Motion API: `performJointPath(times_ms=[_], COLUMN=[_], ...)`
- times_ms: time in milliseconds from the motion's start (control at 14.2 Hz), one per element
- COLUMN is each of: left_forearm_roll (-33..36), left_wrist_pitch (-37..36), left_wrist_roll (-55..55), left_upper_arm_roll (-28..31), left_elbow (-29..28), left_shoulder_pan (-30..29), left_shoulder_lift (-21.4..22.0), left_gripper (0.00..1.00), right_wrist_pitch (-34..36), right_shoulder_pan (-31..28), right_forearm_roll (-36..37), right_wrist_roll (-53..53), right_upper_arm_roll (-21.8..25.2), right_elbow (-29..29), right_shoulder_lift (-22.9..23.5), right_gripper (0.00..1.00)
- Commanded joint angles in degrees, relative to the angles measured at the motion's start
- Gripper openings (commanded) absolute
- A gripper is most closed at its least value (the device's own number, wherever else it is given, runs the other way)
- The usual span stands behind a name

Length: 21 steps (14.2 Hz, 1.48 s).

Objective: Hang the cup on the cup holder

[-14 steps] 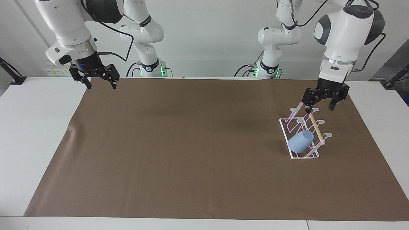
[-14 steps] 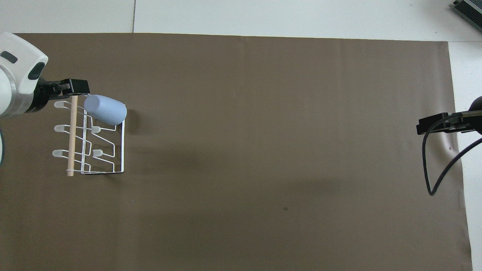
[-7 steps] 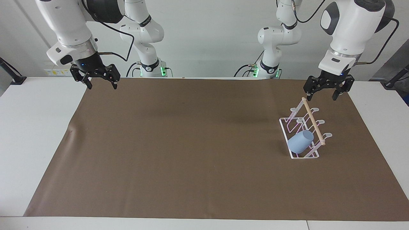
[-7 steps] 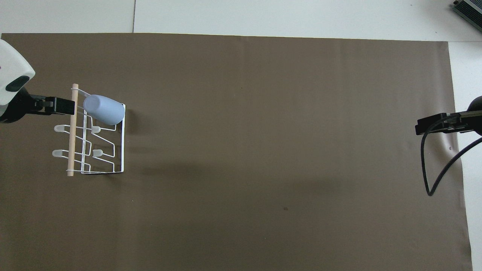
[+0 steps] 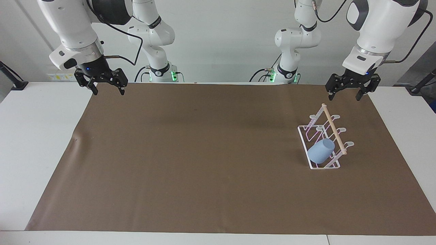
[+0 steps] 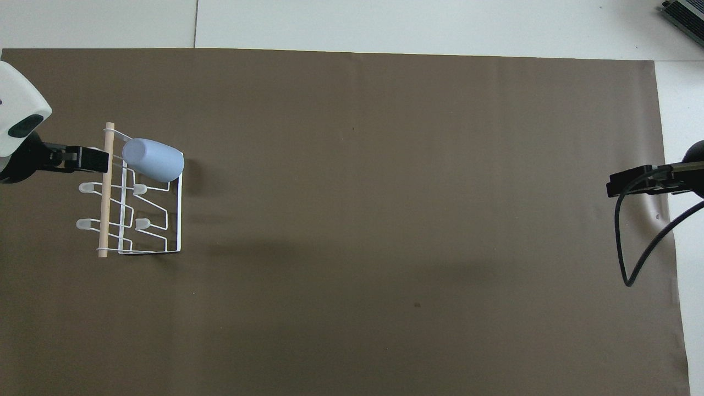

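In the facing view, the right gripper is hanging at about ten o'clock, over the edge of the brown mat nearest the robots; its fingers are standing apart, holding nothing, and this arm is waiting. Toward three o'clock, the rack is standing on the mat at the left arm's end of the table, its wooden dowel slanting along the top. The cup is sitting tilted on a prong at the end of the rack farthest from the robots, its open mouth facing away from the dowel. The left gripper is hovering at about two o'clock, over the mat's edge nearest the robots, well apart from the cup and clear of the rack; its fingers are spread and gripping nothing.

In the overhead view, the left gripper is showing at nine o'clock, overlapping the dowel beside the cup, while the right gripper is sitting at three o'clock.
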<state>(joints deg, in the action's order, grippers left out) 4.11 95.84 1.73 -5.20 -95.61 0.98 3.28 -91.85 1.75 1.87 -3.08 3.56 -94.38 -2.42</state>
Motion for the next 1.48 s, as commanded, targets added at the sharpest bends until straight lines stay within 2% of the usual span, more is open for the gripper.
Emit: performJointPath(times_ms=[0, 141, 212, 283, 565, 706, 1413], left_forearm_roll=[-0.95, -1.21, -1.64, -1.74, -2.35, -5.24, -7.89], left_wrist_pitch=[-1.53, -2.23, -4.93, -7.31, -7.68, -7.68, -8.56], left_wrist_roll=[1.17, 1.08, 1.17, 1.17, 0.99, 0.64, 0.11], left_upper_arm_roll=[-0.16, -0.95, -3.39, -5.5, -5.0, -5.0, -5.7], left_elbow=[0.51, 1.21, 2.17, 4.62, 4.47, 4.64, 4.9], left_shoulder_pan=[-0.63, -2.72, -6.39, -7.65, -7.3, -8.79, -8.72], left_shoulder_lift=[-0.03, -0.21, -0.47, -2.21, -1.27, -0.21, 0.4], left_gripper=[1.0, 1.0, 1.0, 1.0, 1.0, 1.0, 1.0], right_wrist_pitch=[-0.09, -0.09, -0.09, -0.09, -0.09, -0.09, -0.09], right_shoulder_pan=[-0.6, -0.6, -0.6, -0.6, -0.6, -0.6, -0.6], right_forearm_roll=[-0.11, -0.11, -0.11, -0.11, -0.11, -0.11, -0.11], right_wrist_roll=[0.97, 0.97, 0.97, 0.97, 0.97, 0.97, 0.97], right_upper_arm_roll=[-0.4, -0.4, -0.4, -0.4, -0.4, -0.31, -0.4], right_elbow=[-1.34, -1.34, -1.34, -1.34, -1.34, -1.34, -1.34], right_shoulder_lift=[-1.27, -1.27, -1.27, -1.27, -1.27, -1.27, -1.27], right_gripper=[1.0, 1.0, 1.0, 1.0, 1.0, 1.0, 1.0])
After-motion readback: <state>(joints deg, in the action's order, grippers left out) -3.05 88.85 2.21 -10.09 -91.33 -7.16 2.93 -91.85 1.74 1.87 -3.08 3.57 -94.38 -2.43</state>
